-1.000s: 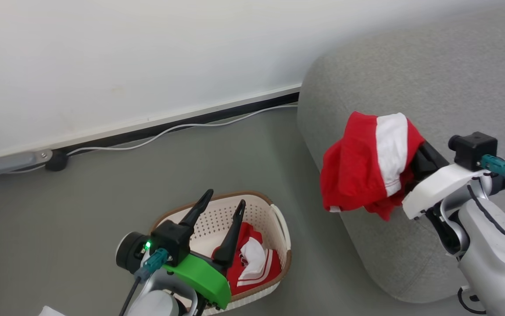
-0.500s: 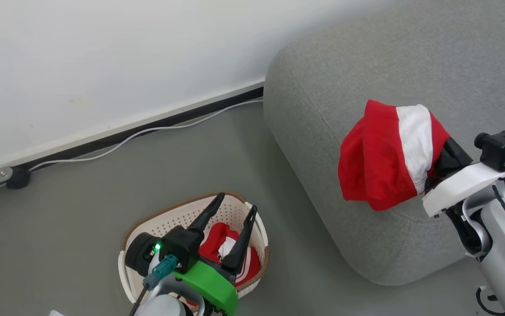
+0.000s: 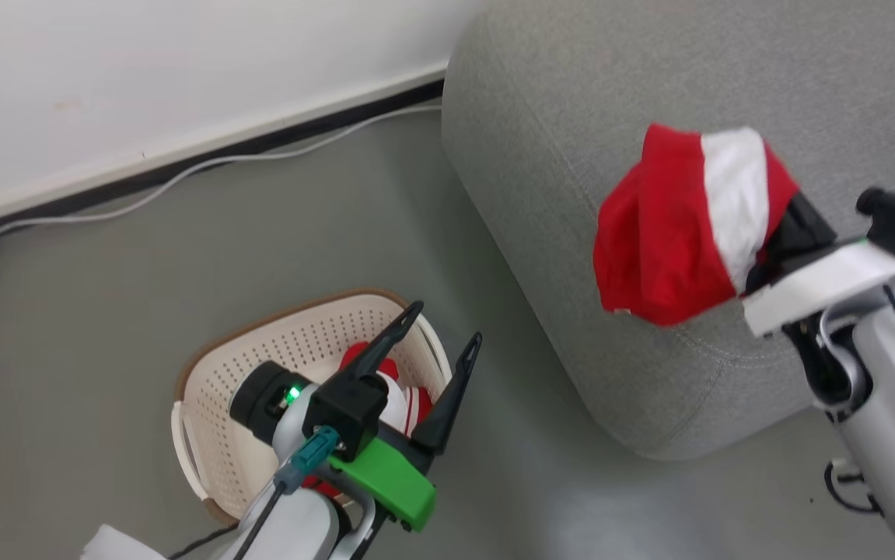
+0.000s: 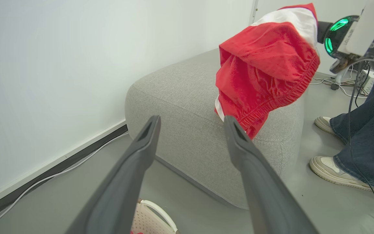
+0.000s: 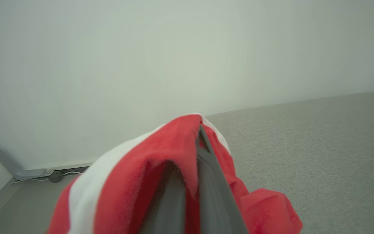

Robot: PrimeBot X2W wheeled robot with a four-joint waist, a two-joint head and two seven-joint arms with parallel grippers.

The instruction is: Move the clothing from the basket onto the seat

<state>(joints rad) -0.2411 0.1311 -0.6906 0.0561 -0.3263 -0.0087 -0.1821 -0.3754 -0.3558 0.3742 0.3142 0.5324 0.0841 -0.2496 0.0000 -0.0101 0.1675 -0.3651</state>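
Two hands in play. Right hand [image 5: 200, 133]: fingers pressed together, clamped on the clothing [image 3: 672, 233]. The clothing is red with a white panel and drapes over and around the fingers, hanging bunched off them, elastic hem lowest. Directly under and beyond this hand is the seat [image 3: 571, 117], grey woven fabric. The clothing hangs over the seat's rounded corner nearest the robot. Cannot tell whether the hem touches the fabric or hangs just clear.

Left hand [image 3: 447, 323]: fingers spread wide, nothing between them. It hovers over the basket [image 3: 260, 342], fingertips above the basket's rim on the side toward the seat. Below and behind the fingers a second garment [image 3: 408, 404], red and white with stripe trim, lies in the basket, partly hidden by the hand's body. The basket is cream, perforated, brown-rimmed, on the grey floor [image 3: 105, 257], well apart from the right hand.

Left wrist view: the seat corner and the hanging clothing are ahead of the fingertips. Past the seat stands a person in jeans [image 4: 368, 130] and pale shoes [image 4: 333, 169]. Beyond the basket a white cable [image 3: 222, 159] runs along the wall's base.
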